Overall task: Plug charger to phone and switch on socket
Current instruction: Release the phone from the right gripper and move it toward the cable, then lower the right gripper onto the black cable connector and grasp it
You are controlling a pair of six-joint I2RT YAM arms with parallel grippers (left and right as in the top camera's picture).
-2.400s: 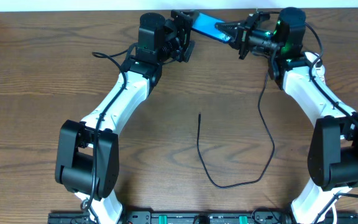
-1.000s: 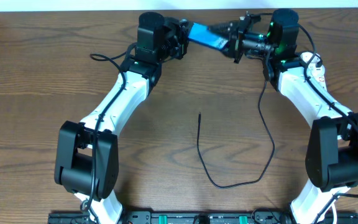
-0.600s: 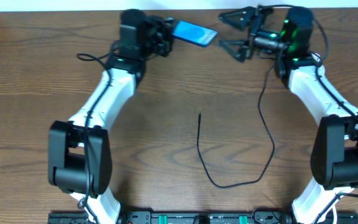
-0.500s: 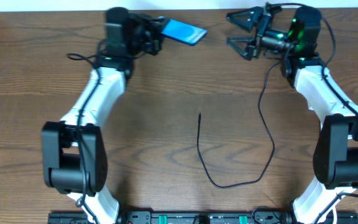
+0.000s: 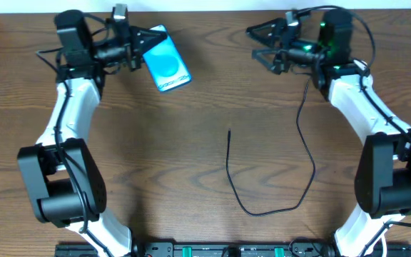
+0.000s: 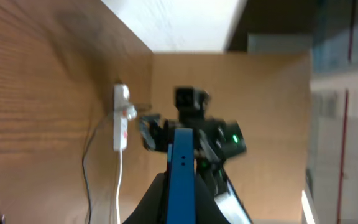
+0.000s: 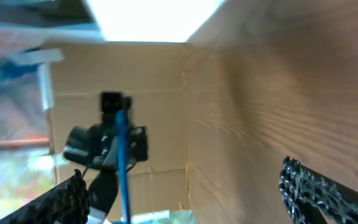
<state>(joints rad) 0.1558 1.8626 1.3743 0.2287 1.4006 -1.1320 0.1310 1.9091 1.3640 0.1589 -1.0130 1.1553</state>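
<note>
- The phone has been swung from rear centre out to the rear left, and the left gripper is clamped on its edge
- The right gripper has drawn back and is spread apart and empty
- The charger lies slack on the bench, with its tip well apart from the phone
- The socket is untouched, and the freed right gripper can likely fetch the tip

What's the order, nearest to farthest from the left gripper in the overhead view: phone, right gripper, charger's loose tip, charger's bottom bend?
1. phone, held in the left gripper, far-left of the table.
2. right gripper, far edge, centre-right.
3. charger's loose tip, table centre.
4. charger's bottom bend, near edge, centre-right.
</note>
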